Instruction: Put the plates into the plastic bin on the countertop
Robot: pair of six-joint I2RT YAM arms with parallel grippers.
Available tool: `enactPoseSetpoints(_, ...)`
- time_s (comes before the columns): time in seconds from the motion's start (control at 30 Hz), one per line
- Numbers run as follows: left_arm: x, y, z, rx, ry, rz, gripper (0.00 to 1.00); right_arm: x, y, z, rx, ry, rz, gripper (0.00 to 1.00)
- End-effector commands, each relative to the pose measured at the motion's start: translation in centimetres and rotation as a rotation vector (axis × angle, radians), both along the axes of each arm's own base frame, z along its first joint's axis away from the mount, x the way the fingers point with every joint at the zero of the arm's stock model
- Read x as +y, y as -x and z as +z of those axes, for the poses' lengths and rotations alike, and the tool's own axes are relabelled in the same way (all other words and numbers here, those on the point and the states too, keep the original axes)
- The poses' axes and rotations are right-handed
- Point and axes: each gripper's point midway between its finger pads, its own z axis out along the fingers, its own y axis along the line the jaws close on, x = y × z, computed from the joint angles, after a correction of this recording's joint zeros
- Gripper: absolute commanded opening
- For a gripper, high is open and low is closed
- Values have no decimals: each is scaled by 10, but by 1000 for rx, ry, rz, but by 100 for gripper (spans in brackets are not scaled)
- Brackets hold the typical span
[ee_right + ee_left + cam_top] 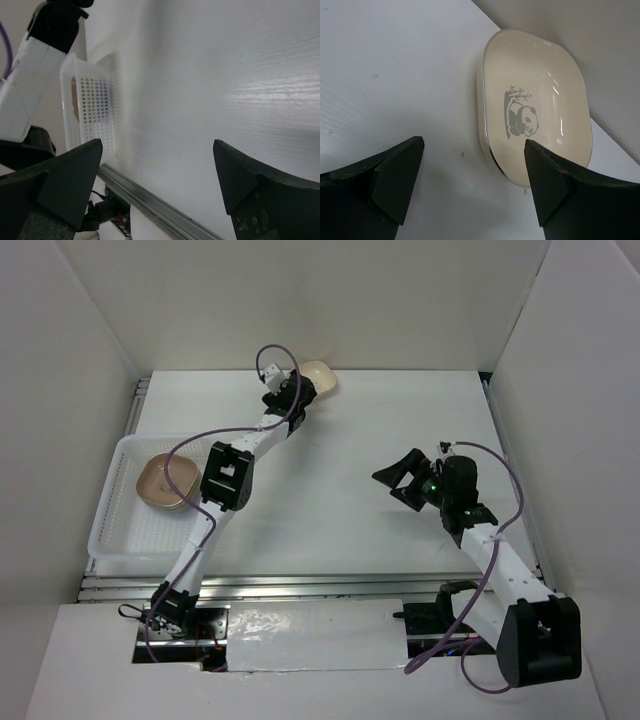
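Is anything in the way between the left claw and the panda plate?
No, nothing visible. The left gripper hangs open just short of the cream plate, with only bare countertop between it and the plate's near rim. The plate lies close by the back wall.

Glossy, smooth cream plate (540, 75); matt white countertop (395, 60), finely ribbed; translucent perforated plastic bin (95, 105); dull metal rail (150, 205) near edge.

The back wall (600, 40) stands just beside the cream plate (535, 105), closing 1 side; bare countertop (395, 75) lies open opposite.
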Motion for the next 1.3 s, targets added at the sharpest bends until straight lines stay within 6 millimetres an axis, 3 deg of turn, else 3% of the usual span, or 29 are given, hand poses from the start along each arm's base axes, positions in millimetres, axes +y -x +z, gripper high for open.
enactPoseSetpoints(0.0, 0, -2, -15, 21, -73, -22, 94, 4, 7, 20, -76, -18, 39, 100)
enactPoseSetpoints(0.23, -2, -7, -21, 25, -62, -66, 69, 1, 19, 46, -144, -28, 60, 100)
enactPoseSetpoints(0.3, 0, -8, -22, 28, -53, -71, 50, -1, 22, 52, -162, -25, 64, 100)
enactPoseSetpoints(0.37, 2, -9, -23, 27, -43, -74, 47, -3, 23, 57, -174, -19, 64, 100)
enactPoseSetpoints(0.4, 2, -9, -24, 31, -35, -80, 37, -4, 22, 58, -176, -11, 66, 100)
enactPoseSetpoints(0.43, 4, -8, -25, 36, -33, -79, 33, -5, 22, 58, -174, -9, 64, 100)
enactPoseSetpoints(0.47, 2, -12, -11, -5, -12, -81, 29, -4, 23, 58, -177, -10, 72, 100)
enactPoseSetpoints(0.5, 4, -9, -19, 9, -9, -89, 24, -4, 23, 58, -178, -11, 73, 100)
enactPoseSetpoints(0.53, 3, -12, 2, -36, 12, -94, 16, -4, 23, 59, -181, -9, 76, 100)
enactPoseSetpoints(0.57, 3, -7, -4, -24, 9, -102, 12, -4, 23, 60, -183, -9, 74, 100)
enactPoseSetpoints(0.63, 2, -5, 12, -41, 23, -119, 0, -5, 23, 59, -182, -4, 70, 100)
enactPoseSetpoints(0.67, 1, -4, 36, -66, 30, -127, 0, -6, 23, 57, -179, -1, 66, 100)
enactPoseSetpoints(0.73, 0, 9, 50, -33, 24, -147, 0, -7, 21, 56, -180, 8, 55, 100)
enactPoseSetpoints(0.77, 3, 22, 86, -52, 19, -149, 0, -9, 20, 56, -183, 14, 48, 100)
enactPoseSetpoints(0.8, 4, 35, 93, -26, 5, -145, 0, -11, 18, 54, -183, 22, 33, 100)
enactPoseSetpoints(0.83, 14, 52, 153, -84, 7, -126, 0, -13, 17, 53, -182, 29, 25, 100)
enactPoseSetpoints(0.9, 28, 87, 163, -11, -38, -106, 0, -19, 13, 47, -175, 50, -13, 100)
enactPoseSetpoints(0.93, 41, 109, 213, -62, -36, -91, 0, -19, 13, 44, -171, 59, -20, 100)
enactPoseSetpoints(0.97, 49, 124, 225, -44, -65, -102, 0, -21, 12, 40, -163, 67, -29, 100)
enactPoseSetpoints(1.0, 66, 141, 224, 27, -98, -106, 0, -23, 11, 36, -151, 79, -41, 100)
enactPoseSetpoints(1.03, 79, 160, 255, 9, -94, -111, 0, -24, 10, 34, -144, 89, -44, 100)
enactPoseSetpoints(1.17, 139, 215, 254, 156, -169, -208, 0, -19, 9, 33, -148, 133, -1, 100)
enactPoseSetpoints(1.2, 170, 231, 259, 176, -178, -192, 0, -17, 12, 31, -157, 158, 37, 100)
enactPoseSetpoints(1.27, 195, 254, 238, 256, -197, -235, 0, -14, 12, 31, -167, 188, 76, 100)
